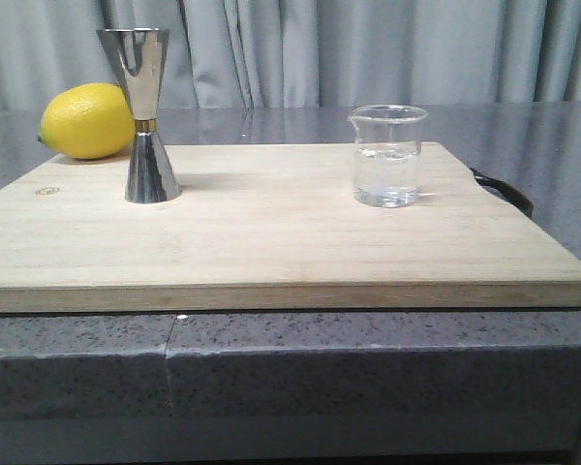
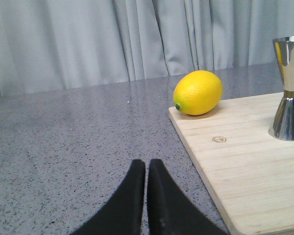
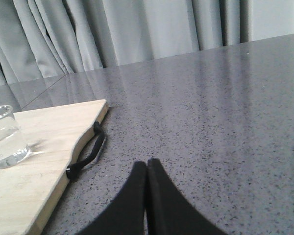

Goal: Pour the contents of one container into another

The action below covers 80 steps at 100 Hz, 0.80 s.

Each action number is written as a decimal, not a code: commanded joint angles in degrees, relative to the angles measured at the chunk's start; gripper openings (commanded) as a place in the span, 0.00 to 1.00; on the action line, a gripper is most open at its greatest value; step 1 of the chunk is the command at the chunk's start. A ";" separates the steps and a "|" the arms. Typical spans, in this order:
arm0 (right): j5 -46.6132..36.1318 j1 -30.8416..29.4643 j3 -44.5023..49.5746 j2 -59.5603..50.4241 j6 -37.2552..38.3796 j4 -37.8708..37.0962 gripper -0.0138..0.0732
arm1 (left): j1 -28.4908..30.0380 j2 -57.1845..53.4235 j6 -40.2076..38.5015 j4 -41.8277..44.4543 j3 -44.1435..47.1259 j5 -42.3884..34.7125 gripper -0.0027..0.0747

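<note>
On the cutting board (image 1: 271, 232), beaker (image 1: 387, 155) and jigger (image 1: 147, 114) stood apart; both pincers (image 2: 146, 169) (image 3: 146, 171) sat closed, empty; the narrow-based jigger could tip if nudged.

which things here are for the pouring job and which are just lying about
For the job:
- glass beaker, holding clear liquid, upright on the board's right side
- steel jigger, upright on the board's left side

Just lying about:
- lemon, behind the jigger at the board's far left corner
- wooden cutting board, bearing both vessels
- black cord loop at the board's right edge
</note>
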 commanded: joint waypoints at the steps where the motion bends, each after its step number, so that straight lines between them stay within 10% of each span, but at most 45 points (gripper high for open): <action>1: -4.33 0.11 1.24 -0.81 -0.26 -0.45 0.07 | 0.23 -1.46 -0.50 -0.26 2.11 -4.25 0.01; 80: -4.33 0.11 1.24 -0.81 -0.26 -0.45 0.07 | 0.23 -1.46 0.11 2.55 2.11 -4.25 0.01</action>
